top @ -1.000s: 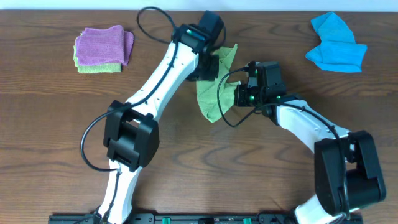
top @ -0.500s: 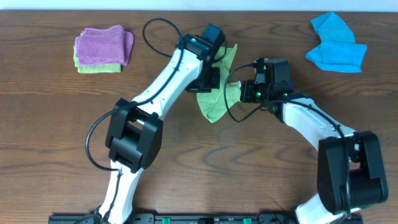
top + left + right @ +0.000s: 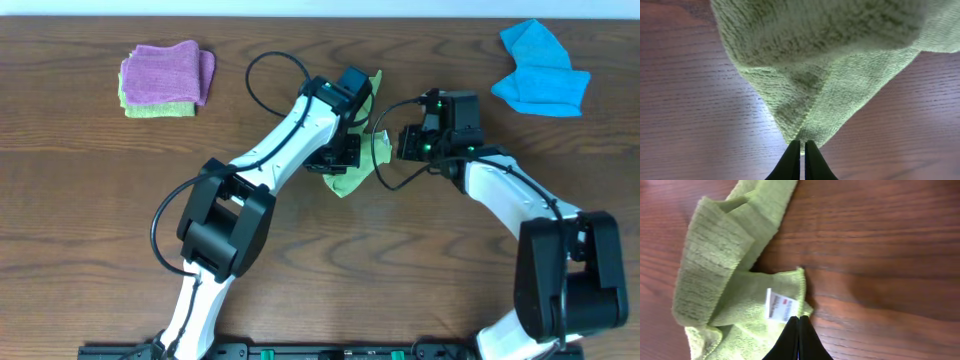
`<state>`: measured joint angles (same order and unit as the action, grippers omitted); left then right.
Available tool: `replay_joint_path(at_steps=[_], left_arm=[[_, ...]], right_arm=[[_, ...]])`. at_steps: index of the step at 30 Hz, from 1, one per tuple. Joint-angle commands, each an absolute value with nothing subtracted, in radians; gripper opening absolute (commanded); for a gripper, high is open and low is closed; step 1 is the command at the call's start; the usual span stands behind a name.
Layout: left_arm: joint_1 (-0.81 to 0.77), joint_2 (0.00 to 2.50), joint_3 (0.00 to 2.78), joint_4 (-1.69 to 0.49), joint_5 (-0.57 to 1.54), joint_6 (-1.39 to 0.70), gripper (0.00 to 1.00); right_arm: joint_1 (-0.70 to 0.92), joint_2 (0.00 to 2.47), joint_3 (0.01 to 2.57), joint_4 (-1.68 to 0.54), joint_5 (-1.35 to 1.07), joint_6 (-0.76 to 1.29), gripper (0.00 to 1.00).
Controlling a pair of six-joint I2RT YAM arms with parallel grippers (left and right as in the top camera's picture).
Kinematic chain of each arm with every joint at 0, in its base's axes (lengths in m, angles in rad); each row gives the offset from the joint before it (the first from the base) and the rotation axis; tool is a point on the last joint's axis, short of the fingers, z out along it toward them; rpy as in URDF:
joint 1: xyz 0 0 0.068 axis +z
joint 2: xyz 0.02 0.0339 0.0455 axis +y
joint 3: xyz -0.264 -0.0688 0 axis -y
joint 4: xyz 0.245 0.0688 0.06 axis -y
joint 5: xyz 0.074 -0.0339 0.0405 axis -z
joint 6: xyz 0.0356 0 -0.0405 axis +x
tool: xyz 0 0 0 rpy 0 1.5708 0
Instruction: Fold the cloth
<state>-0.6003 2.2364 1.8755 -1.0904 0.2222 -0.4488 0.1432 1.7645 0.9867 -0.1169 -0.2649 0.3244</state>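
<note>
The cloth (image 3: 350, 182) is lime green and lies bunched at the table's middle, mostly hidden in the overhead view under both arms. My left gripper (image 3: 340, 160) is shut and empty above a pointed corner of the cloth (image 3: 830, 60); in the left wrist view the left gripper (image 3: 801, 143) is over that tip and the fabric lies on the wood. My right gripper (image 3: 386, 140) is shut and empty near the cloth's corner beside the small white tag (image 3: 777, 305); in the right wrist view the right gripper (image 3: 798, 318) sits just under the tag, and the cloth (image 3: 715, 280) lies in loose folds.
A purple cloth (image 3: 165, 72) is stacked on a folded green one (image 3: 158, 108) at the back left. A bright blue cloth (image 3: 540, 70) lies crumpled at the back right. The table (image 3: 90, 220) is dark wood. Black cables loop above both wrists.
My left gripper has shut above the cloth's corner and moved toward the front and right. The right gripper shifted right and back. The cloth lies as it did before.
</note>
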Motion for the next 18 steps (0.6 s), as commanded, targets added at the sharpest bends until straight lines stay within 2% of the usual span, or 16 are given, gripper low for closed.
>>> replay_joint_path(at_steps=[1, 7, 18], left_arm=[[-0.627, 2.209, 1.874, -1.09, 0.236, -0.449, 0.06], [-0.671, 2.209, 1.871, -1.085, 0.226, -0.441, 0.06], [-0.664, 2.204, 1.779, -0.994, 0.21, -0.421, 0.06]], right_arm=[[0.117, 1.772, 1.005, -0.124, -0.258, 0.305, 0.02], [0.11, 1.772, 1.005, -0.15, -0.258, 0.29, 0.02], [0.092, 1.772, 1.005, -0.178, -0.258, 0.253, 0.02]])
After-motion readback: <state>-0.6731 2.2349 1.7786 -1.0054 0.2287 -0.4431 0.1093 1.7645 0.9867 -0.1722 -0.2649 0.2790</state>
